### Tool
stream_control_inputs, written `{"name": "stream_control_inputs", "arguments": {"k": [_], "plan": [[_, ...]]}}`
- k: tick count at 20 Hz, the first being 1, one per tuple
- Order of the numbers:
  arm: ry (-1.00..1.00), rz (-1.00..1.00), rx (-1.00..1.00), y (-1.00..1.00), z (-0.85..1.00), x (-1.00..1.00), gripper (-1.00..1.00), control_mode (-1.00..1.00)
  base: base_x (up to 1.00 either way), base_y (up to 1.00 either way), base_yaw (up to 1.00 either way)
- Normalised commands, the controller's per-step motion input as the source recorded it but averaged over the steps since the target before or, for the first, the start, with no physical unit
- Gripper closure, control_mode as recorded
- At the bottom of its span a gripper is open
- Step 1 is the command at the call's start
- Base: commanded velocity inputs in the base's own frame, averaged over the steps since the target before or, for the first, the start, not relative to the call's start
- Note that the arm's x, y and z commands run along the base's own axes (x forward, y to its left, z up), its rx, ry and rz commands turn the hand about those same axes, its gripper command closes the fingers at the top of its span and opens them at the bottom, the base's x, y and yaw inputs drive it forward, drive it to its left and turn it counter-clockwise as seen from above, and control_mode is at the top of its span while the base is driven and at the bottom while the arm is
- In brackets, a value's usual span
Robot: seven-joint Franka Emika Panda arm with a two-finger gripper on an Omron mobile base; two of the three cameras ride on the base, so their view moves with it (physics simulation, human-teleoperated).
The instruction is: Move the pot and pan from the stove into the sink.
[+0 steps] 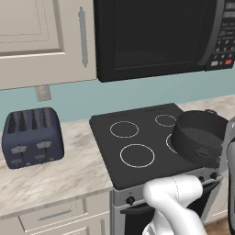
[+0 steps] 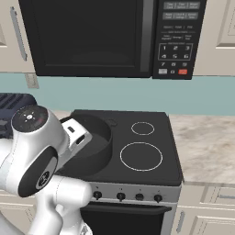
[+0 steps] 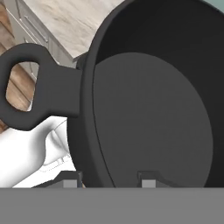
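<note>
The dark grey pot [image 1: 199, 137] hangs tilted over the right side of the black stove [image 1: 133, 137]. In the right base view the pot [image 2: 94, 144] covers the stove's [image 2: 147, 151] left burners. My gripper [image 3: 109, 180] is shut on the pot's [image 3: 148, 118] wall near the rim, one fingertip inside and one outside, next to a loop handle [image 3: 30, 87]. In the right base view my white hand sits at the pot's near rim, with the gripper [image 2: 85, 137] half hidden by the arm. The pan and the sink are out of view.
A dark blue toaster [image 1: 32, 137] stands on the marbled counter [image 1: 69, 179] left of the stove. A black microwave [image 2: 105, 36] hangs above the cooktop. More counter [image 2: 204, 147] lies to the stove's right. Black knobs [image 2: 120, 196] line the front panel.
</note>
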Motion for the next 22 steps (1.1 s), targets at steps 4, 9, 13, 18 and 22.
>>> {"name": "stream_control_inputs", "arguments": {"k": [4,9,13,18,22], "plan": [[0.00,0.00,0.00,0.00,0.00,-0.01,1.00,1.00,-0.06,0.00,0.01],[0.00,0.00,0.00,0.00,0.00,0.00,1.00,1.00,-0.54,0.05,0.12],[0.00,0.00,0.00,0.00,0.00,0.00,1.00,1.00,-0.61,0.08,0.25],[0.00,0.00,0.00,0.00,0.00,0.00,1.00,1.00,-0.36,0.09,0.33],[0.00,0.00,0.00,0.00,0.00,0.00,1.00,1.00,-0.25,0.08,0.36]]}}
